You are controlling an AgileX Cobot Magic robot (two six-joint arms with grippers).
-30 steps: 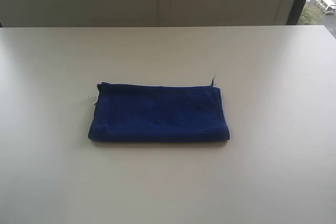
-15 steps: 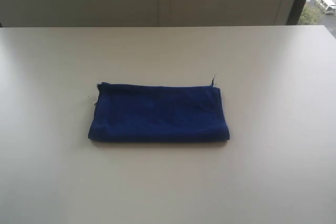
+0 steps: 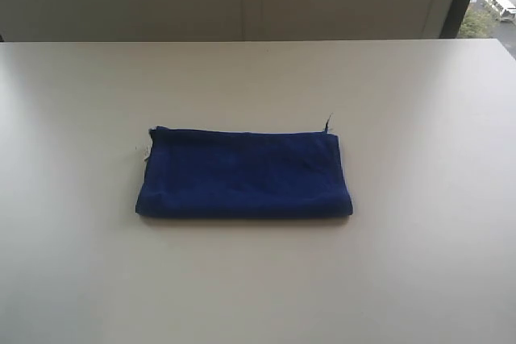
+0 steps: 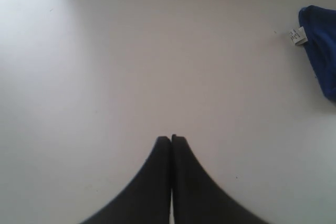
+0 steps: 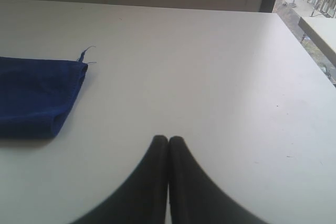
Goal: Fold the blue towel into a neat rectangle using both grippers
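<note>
Left gripper (image 4: 171, 139) closed on nothing over bare bench (image 4: 131, 51); right gripper (image 5: 168, 139) likewise closed, empty. Blue towel (image 3: 246, 175) lies well apart from both, between them; flat rectangle, white tag (image 4: 297, 35) at its edge. Grippers likely stand clear because folding looks done.

No readable text. The only label is a small white tag (image 4: 297, 35) sticking out from the left edge of the blue towel (image 4: 321, 51), toward its far corner. The left wrist view shows dark print marks on it, too small and blurred to read. In the exterior view the tag is only a pale speck, illegible.
</note>
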